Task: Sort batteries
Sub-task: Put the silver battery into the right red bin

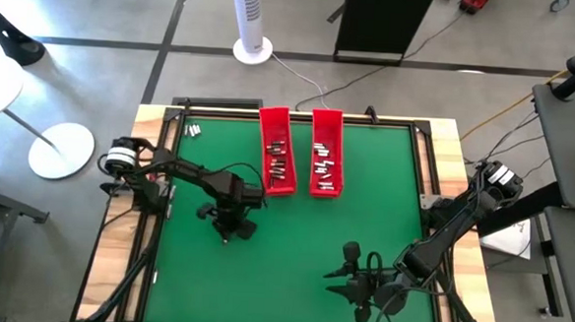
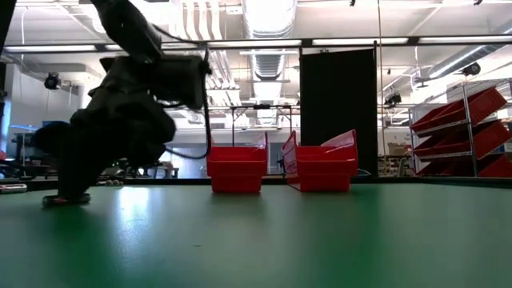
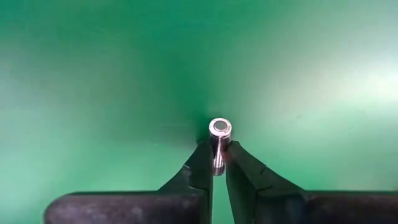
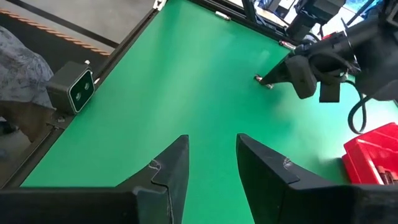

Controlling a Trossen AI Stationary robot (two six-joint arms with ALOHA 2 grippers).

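My left gripper [image 3: 219, 163] is shut on one small silvery battery [image 3: 219, 140] low over the green mat, left of centre [image 1: 226, 235]. The right wrist view shows that gripper's tip from afar [image 4: 266, 81]. Several more batteries lie in two long red trays [image 1: 277, 149] [image 1: 326, 153] at the far side, and a few loose ones [image 1: 192, 129] lie on the mat near the far left corner. My right gripper [image 4: 212, 149] hangs open and empty above the mat's near right part [image 1: 349, 275]. My left gripper pinches the battery's round side [image 3: 217, 155] between its two fingertips, only at their free ends. Its fingers slant down from the table's left. The battery's flat end [image 3: 220, 127] juts out of the grip and faces back toward the wrist. Whether it touches the mat I cannot tell.
The green mat [image 1: 293, 250] has a dark frame around it and wooden table edges on the left and right. The two red trays stand side by side in the low view [image 2: 237, 168] [image 2: 324, 166]. A small grey box [image 4: 73, 90] sits on the mat's edge.
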